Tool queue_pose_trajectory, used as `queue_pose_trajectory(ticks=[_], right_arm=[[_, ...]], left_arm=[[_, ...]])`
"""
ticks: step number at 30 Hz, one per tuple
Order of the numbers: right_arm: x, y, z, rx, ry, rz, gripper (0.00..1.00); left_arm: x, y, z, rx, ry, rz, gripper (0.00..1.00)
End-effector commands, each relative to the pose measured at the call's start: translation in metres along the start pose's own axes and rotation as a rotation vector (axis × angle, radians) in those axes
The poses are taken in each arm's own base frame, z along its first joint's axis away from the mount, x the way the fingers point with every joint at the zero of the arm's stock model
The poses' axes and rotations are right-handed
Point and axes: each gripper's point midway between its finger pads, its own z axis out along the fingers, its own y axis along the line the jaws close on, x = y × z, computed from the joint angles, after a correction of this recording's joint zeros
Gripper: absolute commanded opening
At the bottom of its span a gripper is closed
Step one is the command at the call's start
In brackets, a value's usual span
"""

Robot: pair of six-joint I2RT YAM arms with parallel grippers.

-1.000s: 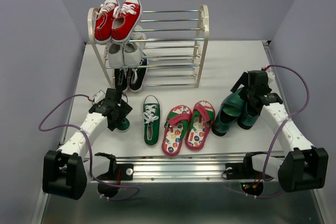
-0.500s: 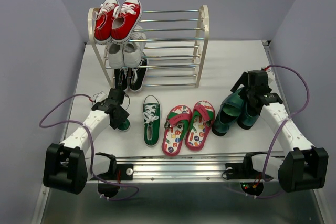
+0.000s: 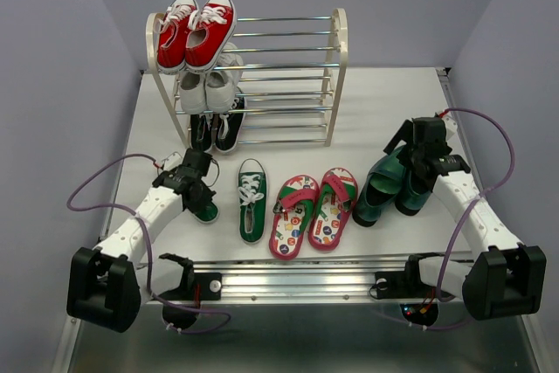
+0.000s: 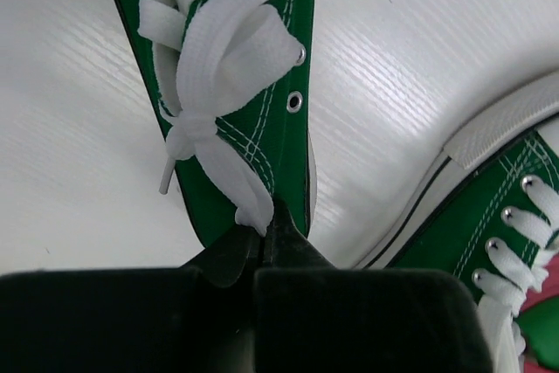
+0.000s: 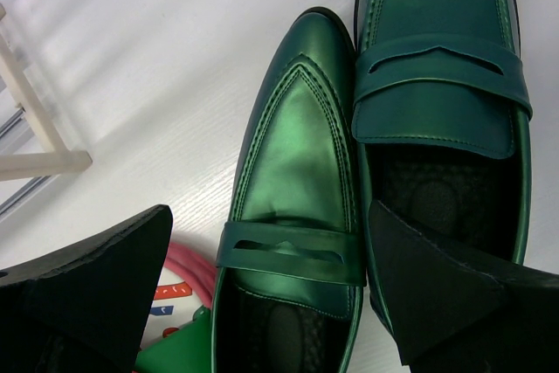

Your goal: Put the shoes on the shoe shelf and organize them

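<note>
Green canvas sneaker (image 4: pixel 262 120), white laces: left fingers (image 4: pixel 284 246) pinched fully shut on its canvas edge beside the eyelets, at the front left of the table (image 3: pixel 393 102). The second green sneaker (image 3: pixel 251 203) lies flat just to its right. Next right is the flip-flop pair (image 3: pixel 313 211), side by side. Then come the glossy green loafers (image 5: pixel 297 172), touching each other. Right fingers (image 5: pixel 87 294) are spread wide over the loafers and grip nothing. The shoe shelf (image 3: pixel 339 67) stands at the back. Its left end holds red sneakers (image 3: pixel 196 32) on top, white sneakers (image 3: pixel 210 89) below them and black sneakers (image 3: pixel 217 128) lowest.
</note>
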Motion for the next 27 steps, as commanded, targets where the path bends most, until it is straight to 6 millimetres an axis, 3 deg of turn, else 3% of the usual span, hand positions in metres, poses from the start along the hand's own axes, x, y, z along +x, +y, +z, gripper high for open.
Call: queue_pose_trajectory(ticks=[1, 5, 10, 15, 21, 27], right_arm=[[-0.006, 0.004, 0.001, -0.017, -0.025, -0.001, 1.00], [-0.005, 0.005, 0.003, -0.018, -0.017, -0.003, 1.00], [-0.004, 0.005, 0.004, -0.016, -0.012, -0.011, 1.00], [-0.005, 0.005, 0.004, -0.019, -0.013, -0.012, 1.00], [-0.005, 0.007, 0.004, -0.022, -0.009, -0.015, 1.00], [-0.004, 0.006, 0.005, -0.021, -0.008, -0.016, 1.00]], left_arm=[[-0.004, -0.019, -0.030, 0.116, -0.021, 0.070, 0.00], [-0.008, -0.035, -0.050, 0.179, -0.059, 0.131, 0.00], [-0.018, -0.058, -0.089, 0.223, -0.151, 0.249, 0.00], [-0.023, -0.063, -0.113, 0.183, -0.199, 0.343, 0.00], [-0.015, -0.086, -0.132, 0.231, -0.220, 0.449, 0.00], [0.007, -0.108, -0.149, 0.293, -0.184, 0.557, 0.00]])
